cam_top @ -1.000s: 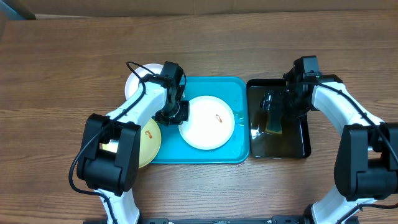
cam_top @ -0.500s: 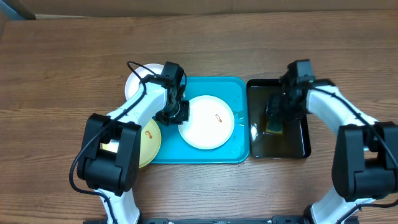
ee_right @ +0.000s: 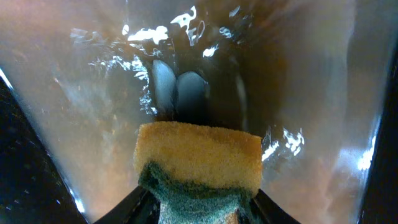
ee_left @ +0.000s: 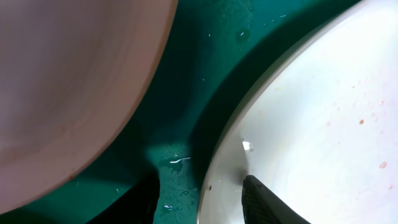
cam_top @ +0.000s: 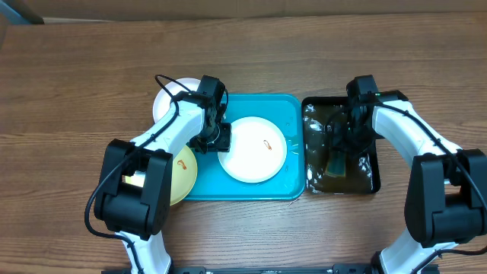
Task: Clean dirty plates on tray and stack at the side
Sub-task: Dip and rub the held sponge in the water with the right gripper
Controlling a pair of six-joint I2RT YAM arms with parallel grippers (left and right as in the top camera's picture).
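A white plate (cam_top: 253,149) with a small orange-red smear lies on the blue tray (cam_top: 293,114). My left gripper (cam_top: 215,137) is at that plate's left rim. In the left wrist view its jaws (ee_left: 202,202) stand open astride the rim of the white plate (ee_left: 323,106), one finger over the tray (ee_left: 205,56) and the other over the plate. A second white plate (cam_top: 169,103) and a yellow-green plate (cam_top: 183,171) lie off the tray's left side. My right gripper (cam_top: 340,148) is part open around a yellow and green sponge (ee_right: 199,155) over the black tray (cam_top: 369,179).
The black tray holds brownish water (ee_right: 93,124) with bright ripples, and its dark walls stand close on both sides of the sponge. Another plate's pale edge (ee_left: 62,81) lies near my left fingers. Bare wooden table (cam_top: 76,76) surrounds both trays.
My left jaws have opened off the white plate's rim. My right jaws have closed partway around the sponge, which has shifted a little toward the front of the black tray.
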